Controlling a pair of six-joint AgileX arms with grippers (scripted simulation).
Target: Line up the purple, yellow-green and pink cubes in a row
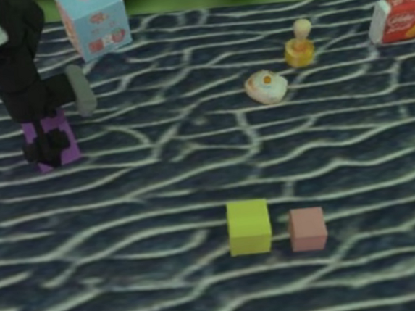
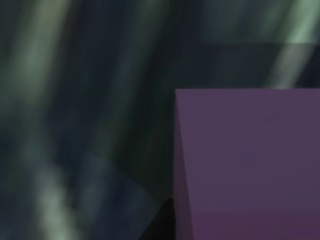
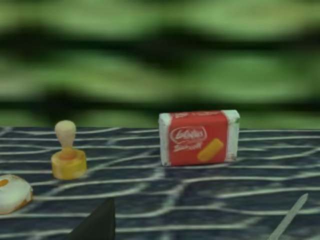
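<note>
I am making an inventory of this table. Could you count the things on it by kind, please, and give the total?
Plain cubes: 3 – purple cube under the left gripper, yellow-green cube, pink cube
Picture boxes: 1 – light-blue box
Red packets: 1 – red packet
Stamps: 1 – yellow stamp
Round white items: 1 – white item
Total: 7
</note>
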